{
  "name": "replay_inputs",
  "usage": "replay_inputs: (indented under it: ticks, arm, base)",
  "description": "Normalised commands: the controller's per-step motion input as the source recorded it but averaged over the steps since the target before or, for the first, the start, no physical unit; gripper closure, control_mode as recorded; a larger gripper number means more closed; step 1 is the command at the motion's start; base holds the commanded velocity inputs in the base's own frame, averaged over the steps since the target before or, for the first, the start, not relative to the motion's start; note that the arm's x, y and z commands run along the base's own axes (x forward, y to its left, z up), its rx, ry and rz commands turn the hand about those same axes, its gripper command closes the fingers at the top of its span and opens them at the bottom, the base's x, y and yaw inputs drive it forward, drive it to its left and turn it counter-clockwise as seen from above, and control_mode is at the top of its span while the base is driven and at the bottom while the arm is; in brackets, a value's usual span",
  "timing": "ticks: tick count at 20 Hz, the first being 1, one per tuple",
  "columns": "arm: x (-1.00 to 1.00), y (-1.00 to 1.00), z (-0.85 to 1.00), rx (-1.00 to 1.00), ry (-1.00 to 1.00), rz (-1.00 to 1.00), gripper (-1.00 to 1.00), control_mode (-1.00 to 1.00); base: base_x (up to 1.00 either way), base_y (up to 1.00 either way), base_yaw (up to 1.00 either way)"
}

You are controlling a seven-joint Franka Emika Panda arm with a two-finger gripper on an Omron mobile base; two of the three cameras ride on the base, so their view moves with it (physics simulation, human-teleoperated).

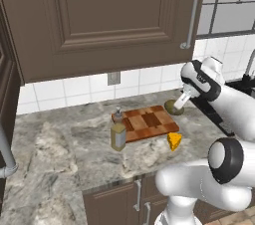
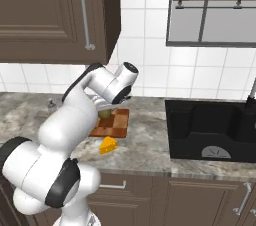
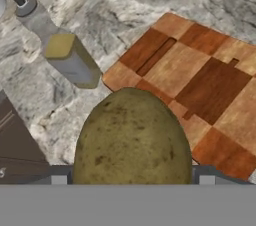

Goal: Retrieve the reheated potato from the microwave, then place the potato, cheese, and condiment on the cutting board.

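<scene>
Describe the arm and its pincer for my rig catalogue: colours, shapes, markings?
A glossy white arm of rounded, bulbous segments, with black bands and dark caps at the joints. The pincer has a slim white finger; in the hand view its tips look small and dark grey.

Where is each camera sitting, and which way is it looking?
Left base view: behind the arm on its left, looking forward and down at the cutting board, condiment and cheese; the white arm rises lower right.
Right base view: behind on its right, looking over the counter and sink; the arm rises lower left.
Hand view: on the hand, looking along the gripper at the potato between its fingertips.
Shared: both base views show the board and cheese.
</scene>
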Motion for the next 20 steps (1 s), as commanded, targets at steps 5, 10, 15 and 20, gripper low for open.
replay_inputs:
  ticks: [5,10,15,20]
  arm:
    - [0.52,0.01,-0.46,-0.07,0.0,0.02,1.0,-1.0]
    - [0.52,-0.01,-0.42,-0.04,0.0,0.0,1.0,-1.0]
    - [0.41,0.0,-0.45,0.0,0.0,0.0,1.0,-1.0]
    - [0.4,0.0,-0.36,0.0,0.0,0.0,1.0,-1.0]
  base:
    - [0.0,0.0,0.0]
    - [0.0,0.0,0.0]
    - [0.0,0.0,0.0]
    - [0.0,0.0,0.0]
